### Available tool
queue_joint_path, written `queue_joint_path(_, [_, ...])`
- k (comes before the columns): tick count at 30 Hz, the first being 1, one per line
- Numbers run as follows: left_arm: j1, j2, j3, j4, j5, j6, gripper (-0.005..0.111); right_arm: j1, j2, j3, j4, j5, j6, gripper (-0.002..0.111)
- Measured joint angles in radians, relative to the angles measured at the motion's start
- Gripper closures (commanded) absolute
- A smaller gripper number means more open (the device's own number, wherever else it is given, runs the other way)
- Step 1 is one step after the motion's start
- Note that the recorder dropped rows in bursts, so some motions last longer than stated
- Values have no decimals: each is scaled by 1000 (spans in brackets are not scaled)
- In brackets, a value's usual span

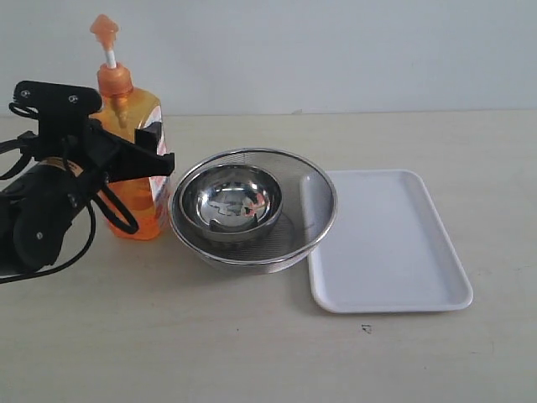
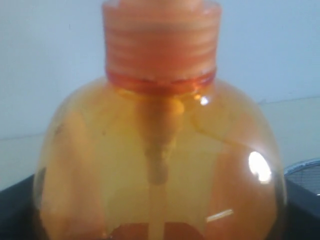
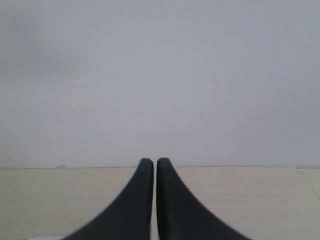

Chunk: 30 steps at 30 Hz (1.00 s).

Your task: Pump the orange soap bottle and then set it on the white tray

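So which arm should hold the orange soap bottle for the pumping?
Left, probably. The left end effector grips the orange soap bottle, a finger on each side. The right end effector is shut, faces a wall, and sees no bottle.

Matte black left arm (image 1: pixel 42 214), looped black cables (image 1: pixel 117 214), right pincer (image 3: pixel 154 164) curved, black, tapered

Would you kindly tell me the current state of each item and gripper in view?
orange soap bottle: upright on the table, pump head raised.
white tray: flat on the table, nothing on it.
steel bowl: upright, empty, inside the mesh bowl.
mesh bowl: upright beside the tray.
left gripper: jaws closed on the bottle's body, it seems.
right gripper: shut, holding nothing.
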Motion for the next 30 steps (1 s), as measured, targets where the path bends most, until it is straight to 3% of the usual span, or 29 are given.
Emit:
queue_joint_path(3, [-8, -14, 0, -42, 24, 85, 102, 30, 31, -34, 0, 54, 0, 109])
queue_joint_path(13, [-92, -72, 0, -335, 71, 448, 102, 265, 229, -295, -21, 286, -193, 109])
queue_joint_path(22, [-141, -100, 2, -480, 89, 565, 102, 388, 411, -564, 8, 453, -355, 109])
queue_joint_path(30, [-146, -102, 2, -516, 87, 587, 102, 484, 578, -873, 437, 702, -805, 109])
